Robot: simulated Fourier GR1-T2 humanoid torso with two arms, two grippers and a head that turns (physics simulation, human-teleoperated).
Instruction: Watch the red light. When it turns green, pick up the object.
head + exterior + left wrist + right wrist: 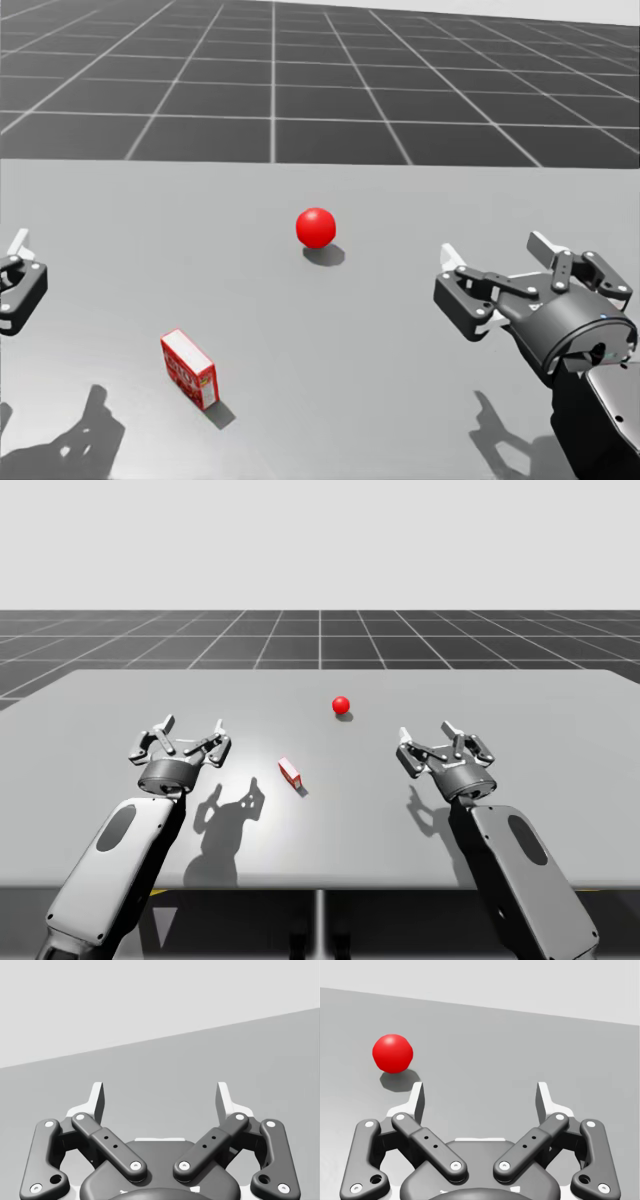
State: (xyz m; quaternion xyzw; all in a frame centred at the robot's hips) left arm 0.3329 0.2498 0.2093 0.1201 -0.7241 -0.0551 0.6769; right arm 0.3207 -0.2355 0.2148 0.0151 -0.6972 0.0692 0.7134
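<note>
Light: the round light (341, 705) sits on the far middle of the bench (560, 780) and shows red, so the signal to go has not come.
Object: a small red box (290, 773) stands on the bench, nearer than the light and a little to its left, between the two arms, with nothing touching it.
Left arm: the left tool (192, 728) hovers left of the box, fingers spread wide and empty.
Right arm: the right tool (425, 732) hovers right of the box, also spread wide and empty, with the light ahead of it.
Done: nothing yet, only waiting.
Left to do: see green, reach for the box, close on it and lift. The left tool looks nearer.
</note>
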